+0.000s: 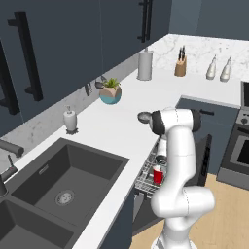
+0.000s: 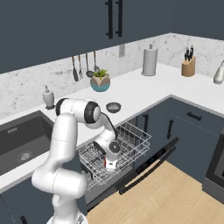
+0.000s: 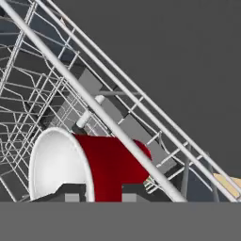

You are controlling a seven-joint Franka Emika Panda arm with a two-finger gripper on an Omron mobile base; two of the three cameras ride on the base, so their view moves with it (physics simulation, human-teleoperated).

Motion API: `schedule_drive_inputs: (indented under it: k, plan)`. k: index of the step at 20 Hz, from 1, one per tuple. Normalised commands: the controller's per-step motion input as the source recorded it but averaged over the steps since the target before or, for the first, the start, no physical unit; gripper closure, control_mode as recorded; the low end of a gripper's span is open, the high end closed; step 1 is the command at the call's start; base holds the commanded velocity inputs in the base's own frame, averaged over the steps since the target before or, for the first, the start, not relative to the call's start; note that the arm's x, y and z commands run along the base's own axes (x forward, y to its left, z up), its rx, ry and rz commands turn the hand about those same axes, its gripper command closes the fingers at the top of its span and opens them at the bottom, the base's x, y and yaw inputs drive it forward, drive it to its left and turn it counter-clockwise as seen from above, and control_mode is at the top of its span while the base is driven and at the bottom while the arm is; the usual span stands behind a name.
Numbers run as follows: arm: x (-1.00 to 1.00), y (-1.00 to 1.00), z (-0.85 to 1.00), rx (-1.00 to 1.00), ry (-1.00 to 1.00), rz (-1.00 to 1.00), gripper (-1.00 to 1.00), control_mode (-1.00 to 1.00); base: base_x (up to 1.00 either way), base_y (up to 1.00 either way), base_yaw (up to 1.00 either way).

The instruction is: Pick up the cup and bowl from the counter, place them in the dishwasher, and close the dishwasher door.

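The red cup [image 3: 113,164] lies tilted on its side, white inside showing, between my fingertips [image 3: 134,192]; my gripper [image 3: 101,194] is shut on it. It hangs low inside the dishwasher's wire rack [image 2: 131,136], where the cup [image 1: 158,175] shows as a red patch beside my arm. My gripper [image 2: 110,164] is down in the rack's front part. The dark grey bowl [image 2: 113,106] sits upright on the white counter [image 2: 140,89] near its front edge, just above the rack; the bowl [image 1: 144,116] is partly behind my elbow. The dishwasher door [image 2: 151,166] hangs open, folded down.
A teal planter [image 2: 100,82], soap dispenser [image 2: 48,97], paper towel roll [image 2: 149,61] and knife block [image 2: 188,65] stand along the back of the counter. The dark sink [image 1: 58,189] lies to the left. An oven [image 1: 240,146] stands on the right, beyond the open door.
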Motion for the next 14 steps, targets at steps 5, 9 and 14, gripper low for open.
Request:
schedule_drive_inputs:
  k: [5,9,14]
  plan:
    - [-0.54,-0.40,0.54,0.02,-0.04,0.04,-1.00,-1.00,0.00,0.00,0.00]
    - [-0.53,-0.41,1.00,0.08,-0.08,0.04,-1.00,-1.00,0.00,0.00,0.00]
    - [-0.49,-0.36,1.00,0.03,-0.03,0.03,-1.00,-1.00,0.00,0.00,0.00]
